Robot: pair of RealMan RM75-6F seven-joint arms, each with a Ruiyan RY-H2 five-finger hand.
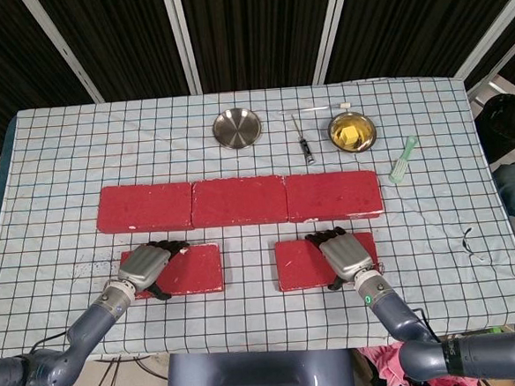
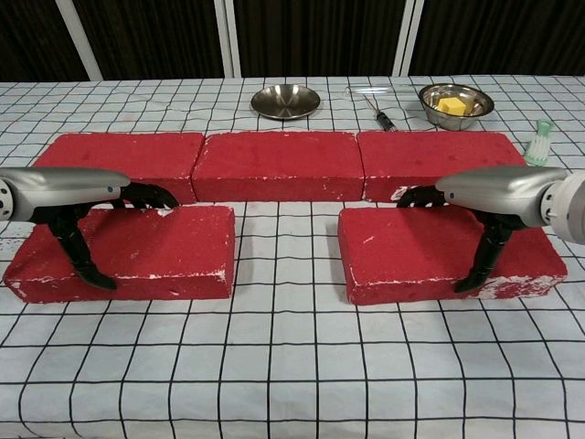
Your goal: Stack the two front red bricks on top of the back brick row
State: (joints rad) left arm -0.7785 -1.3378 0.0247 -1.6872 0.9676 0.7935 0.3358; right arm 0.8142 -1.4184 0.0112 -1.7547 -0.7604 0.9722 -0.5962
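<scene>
Three red bricks form the back row [image 1: 239,201] [image 2: 274,165] across the table's middle. In front of it lie two more red bricks flat on the checked cloth: the front left brick [image 1: 197,270] [image 2: 151,251] and the front right brick [image 1: 300,265] [image 2: 411,254]. My left hand [image 1: 148,264] [image 2: 78,194] spans the left brick's outer end, fingers [image 2: 151,195] hooked over its back edge and thumb down its front face. My right hand [image 1: 346,253] [image 2: 494,194] grips the right brick's outer end the same way. Both bricks rest on the table.
Behind the back row stand an empty steel bowl [image 1: 237,128] [image 2: 285,101], a steel bowl holding something yellow [image 1: 352,133] [image 2: 455,99], a small screwdriver [image 1: 305,145] and a green brush [image 1: 403,159] [image 2: 542,140]. A narrow gap separates front bricks from the row.
</scene>
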